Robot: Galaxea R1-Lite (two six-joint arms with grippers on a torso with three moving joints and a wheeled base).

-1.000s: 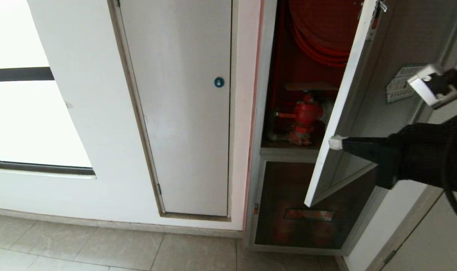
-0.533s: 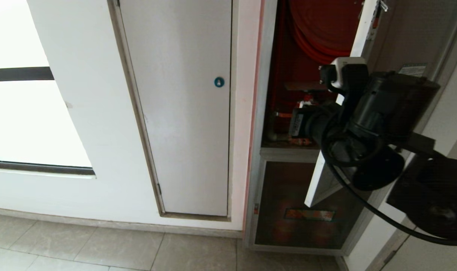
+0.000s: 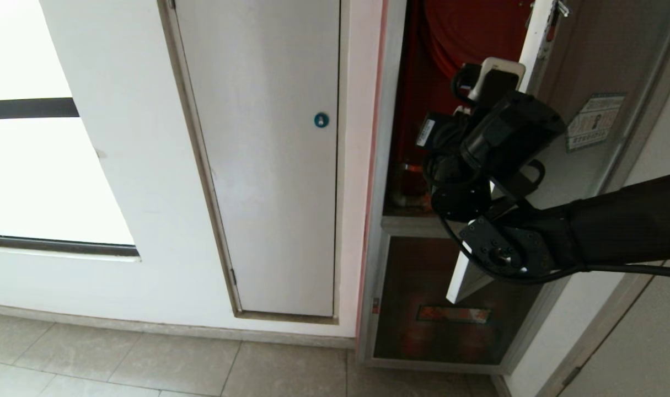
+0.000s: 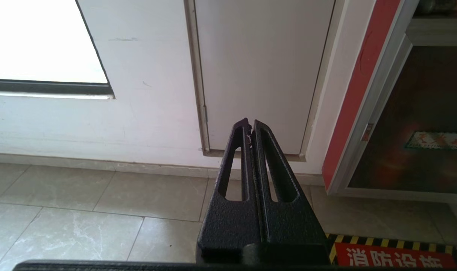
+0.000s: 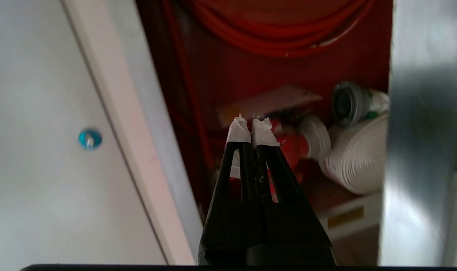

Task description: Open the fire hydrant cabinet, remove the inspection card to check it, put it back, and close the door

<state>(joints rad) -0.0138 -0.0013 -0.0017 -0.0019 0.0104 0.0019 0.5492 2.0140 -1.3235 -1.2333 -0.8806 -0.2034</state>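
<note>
Looking into the fire hydrant cabinet from the head view, you see its door swung partly open, hinged on the right, with the green-bordered sticker on its glass. Your right arm reaches in from the right across the door's free edge. The right gripper points into the gap between cabinet frame and door edge; its white-taped fingertips are pressed together, holding nothing. Behind them: red hose reel, rolled white hose, red valve. You cannot pick out the inspection card for certain. The left gripper hangs low, tips together, aimed at the plain white door and tiled floor.
</note>
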